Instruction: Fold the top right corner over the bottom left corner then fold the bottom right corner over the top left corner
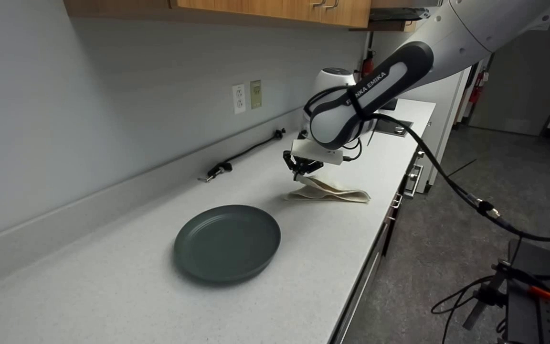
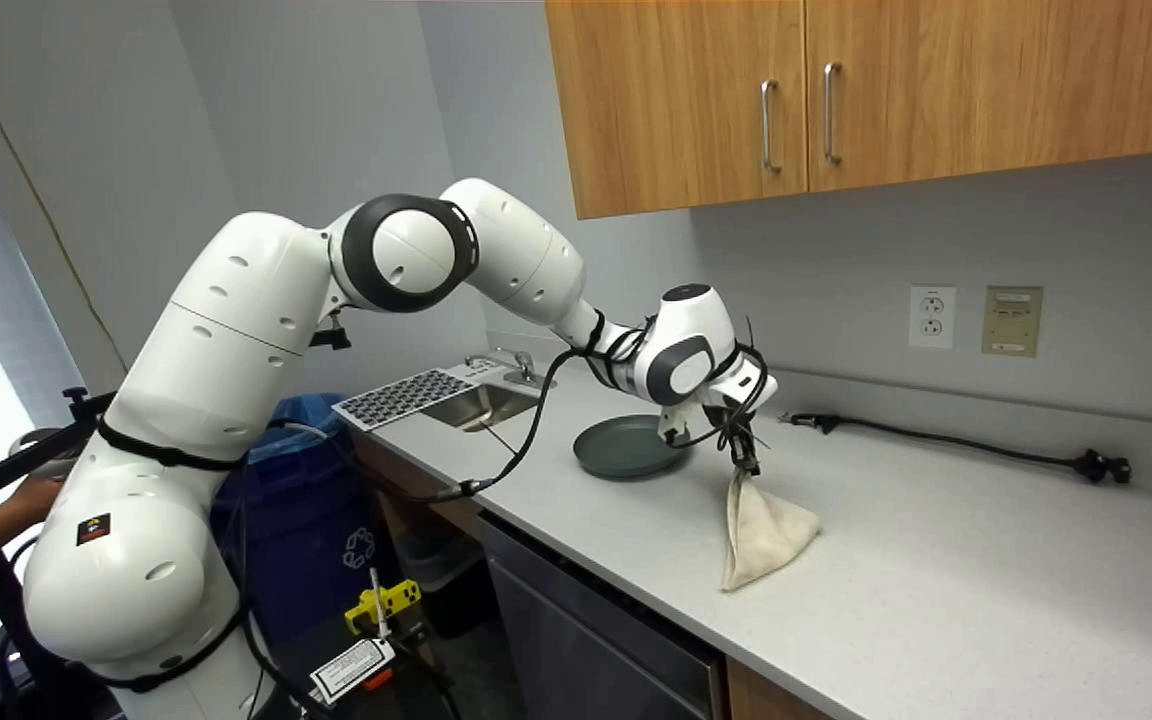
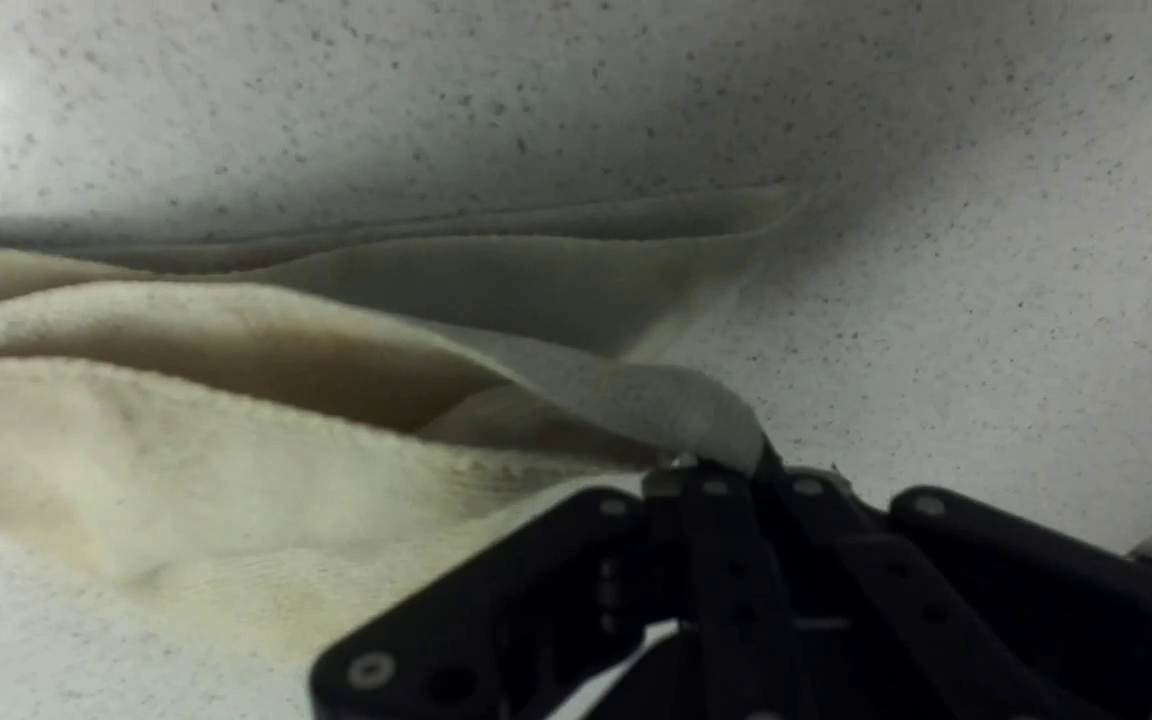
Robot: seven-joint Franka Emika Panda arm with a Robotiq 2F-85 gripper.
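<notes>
The cream-white cloth [image 1: 327,192] is folded in loose layers on the white counter. It shows as a rough triangle in an exterior view [image 2: 768,530], with its top point raised to the gripper. My gripper [image 1: 298,176] points down and is shut on a cloth corner; it also shows in an exterior view [image 2: 746,470]. In the wrist view the fingers [image 3: 751,470] pinch the cloth [image 3: 236,480], whose layers stand apart with faint tan stains. A separate corner of the lower layer lies flat on the counter beyond the fingertips. The pinched tip itself is hidden between the fingers.
A round dark green plate [image 1: 227,243] lies on the counter near the cloth, also visible in an exterior view [image 2: 626,447]. A black cable-like rod with clamps [image 1: 251,152] lies along the wall. A sink [image 2: 481,405] is at the far end. Wooden cabinets [image 2: 686,100] hang above.
</notes>
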